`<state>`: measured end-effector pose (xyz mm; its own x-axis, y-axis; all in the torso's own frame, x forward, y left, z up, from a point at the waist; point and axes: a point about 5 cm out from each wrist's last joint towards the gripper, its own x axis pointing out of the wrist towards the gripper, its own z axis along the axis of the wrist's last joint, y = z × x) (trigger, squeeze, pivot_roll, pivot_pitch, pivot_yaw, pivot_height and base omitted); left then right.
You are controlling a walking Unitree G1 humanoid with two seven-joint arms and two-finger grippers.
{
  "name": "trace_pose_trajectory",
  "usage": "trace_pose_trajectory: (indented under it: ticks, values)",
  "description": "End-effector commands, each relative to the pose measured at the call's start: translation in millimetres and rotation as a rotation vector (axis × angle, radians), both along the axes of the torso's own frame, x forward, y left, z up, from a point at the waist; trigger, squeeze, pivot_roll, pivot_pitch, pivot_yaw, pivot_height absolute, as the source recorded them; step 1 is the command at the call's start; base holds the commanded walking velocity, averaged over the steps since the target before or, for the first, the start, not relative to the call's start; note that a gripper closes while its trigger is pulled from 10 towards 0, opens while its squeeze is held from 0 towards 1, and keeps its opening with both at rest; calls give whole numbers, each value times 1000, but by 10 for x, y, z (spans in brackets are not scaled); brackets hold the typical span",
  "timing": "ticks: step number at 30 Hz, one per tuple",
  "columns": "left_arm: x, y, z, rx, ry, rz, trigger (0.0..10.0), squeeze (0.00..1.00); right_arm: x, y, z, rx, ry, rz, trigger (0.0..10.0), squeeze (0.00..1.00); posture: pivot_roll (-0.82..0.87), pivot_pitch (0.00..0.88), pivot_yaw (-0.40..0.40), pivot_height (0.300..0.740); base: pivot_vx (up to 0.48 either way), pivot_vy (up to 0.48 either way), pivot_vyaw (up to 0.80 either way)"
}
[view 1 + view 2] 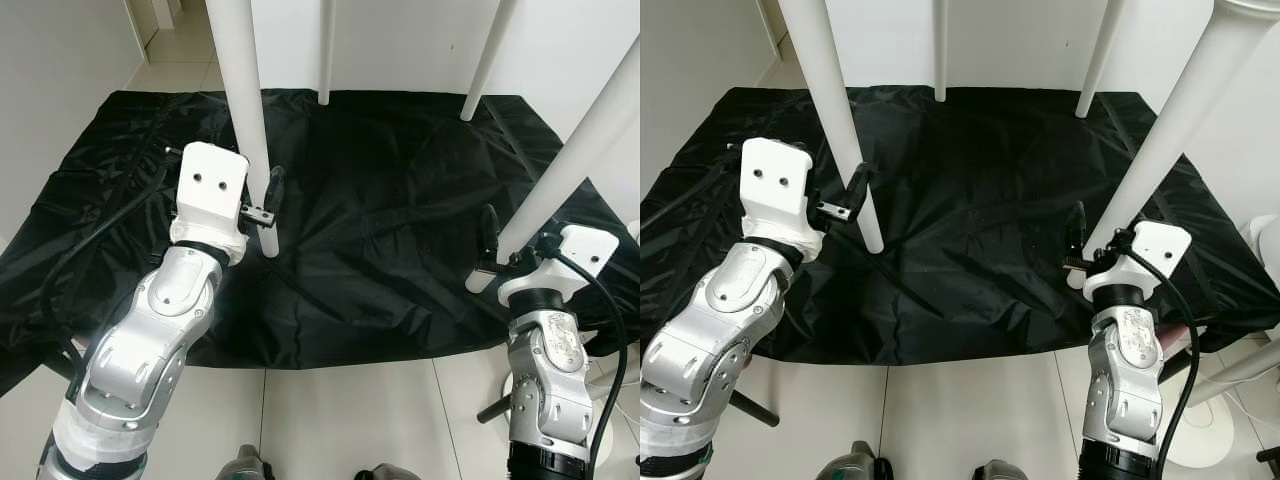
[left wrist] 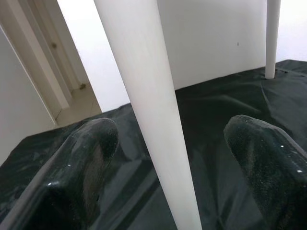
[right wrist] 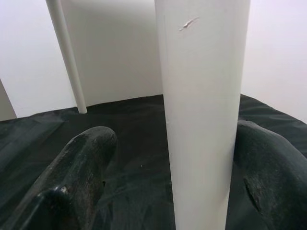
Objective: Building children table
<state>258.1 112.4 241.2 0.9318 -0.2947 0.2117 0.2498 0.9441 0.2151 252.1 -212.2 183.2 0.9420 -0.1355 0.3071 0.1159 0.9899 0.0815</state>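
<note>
Both grippers' jaws straddling white table legs, no readable writing

My head stereo pair looks forward and down from above onto the black sheet; both eyes share it and the four white legs. Left wrist camera sits close, facing along its fingers at the near-left leg. Right wrist likewise, close on the near-right leg.
</note>
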Motion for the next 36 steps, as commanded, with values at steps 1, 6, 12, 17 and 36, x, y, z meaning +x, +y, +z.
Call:
trace_pose_trajectory:
  ticks: [1, 6, 12, 17, 36]
  values:
    - [-31, -33, 17, 31, -8, -83, 10000, 0, -11, 8, 1, -6, 7, -4, 10000, 0, 4, 0, 0, 740, 0, 0, 0]
    - [-132, -85, -34, 35, -5, -161, 10000, 0, -75, 117, -42, -23, 28, 57, 10000, 0, 3, 0, 0, 740, 0, 0, 0]
    - [-221, -130, -80, 44, 8, -240, 10000, 0, -127, 205, -64, -42, 35, 127, 10000, 0, 3, 126, -27, 740, 0, 0, 0]
    - [-221, -130, -80, 44, 8, -240, 10000, 0, -127, 205, -64, -42, 35, 127, 10000, 0, 3, 126, -27, 740, 0, 0, 0]
    - [-221, -130, -80, 44, 8, -240, 10000, 0, -127, 205, -64, -42, 35, 127, 10000, 0, 3, 126, -27, 740, 0, 0, 0]
